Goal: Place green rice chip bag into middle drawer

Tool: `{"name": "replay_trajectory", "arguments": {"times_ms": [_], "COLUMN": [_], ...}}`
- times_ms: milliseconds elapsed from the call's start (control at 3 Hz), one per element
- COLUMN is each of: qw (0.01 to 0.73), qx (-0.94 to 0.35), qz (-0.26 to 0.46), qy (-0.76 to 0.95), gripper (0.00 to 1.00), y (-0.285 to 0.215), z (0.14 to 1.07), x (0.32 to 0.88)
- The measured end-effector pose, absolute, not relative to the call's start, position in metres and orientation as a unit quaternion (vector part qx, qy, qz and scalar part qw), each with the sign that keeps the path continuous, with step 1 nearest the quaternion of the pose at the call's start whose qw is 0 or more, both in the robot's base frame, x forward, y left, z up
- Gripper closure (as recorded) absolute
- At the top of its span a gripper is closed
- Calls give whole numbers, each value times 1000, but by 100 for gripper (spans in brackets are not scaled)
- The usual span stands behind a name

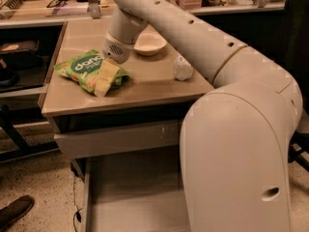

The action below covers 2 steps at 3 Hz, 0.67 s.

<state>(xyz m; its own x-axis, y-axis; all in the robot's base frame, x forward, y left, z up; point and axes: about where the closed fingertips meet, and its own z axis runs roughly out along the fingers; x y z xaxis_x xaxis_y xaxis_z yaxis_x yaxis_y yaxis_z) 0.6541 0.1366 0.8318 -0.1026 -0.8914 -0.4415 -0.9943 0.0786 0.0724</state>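
The claw [105,76], left of centre, covers part of the green rice chip bag [79,67]. The arm [231,144] hides the right side of the middle drawer [130,195]; the frame's lower edge crops it.

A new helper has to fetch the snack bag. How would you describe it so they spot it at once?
Start at the tan tabletop above the open drawer. On its left part lies the bag, with the gripper on its right end. It is crinkly and green, unlike the white bowl and white bottle to its right.

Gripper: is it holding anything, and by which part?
Cannot tell. The gripper is down on the right end of the green rice chip bag.
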Motion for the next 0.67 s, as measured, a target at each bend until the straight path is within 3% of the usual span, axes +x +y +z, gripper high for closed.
{"name": "replay_trajectory", "arguments": {"times_ms": [667], "qw": [143], "qx": [-654], "qz": [180], "qy": [720], "gripper": [42], "y": [137], "z": [832], "x": [654]}}
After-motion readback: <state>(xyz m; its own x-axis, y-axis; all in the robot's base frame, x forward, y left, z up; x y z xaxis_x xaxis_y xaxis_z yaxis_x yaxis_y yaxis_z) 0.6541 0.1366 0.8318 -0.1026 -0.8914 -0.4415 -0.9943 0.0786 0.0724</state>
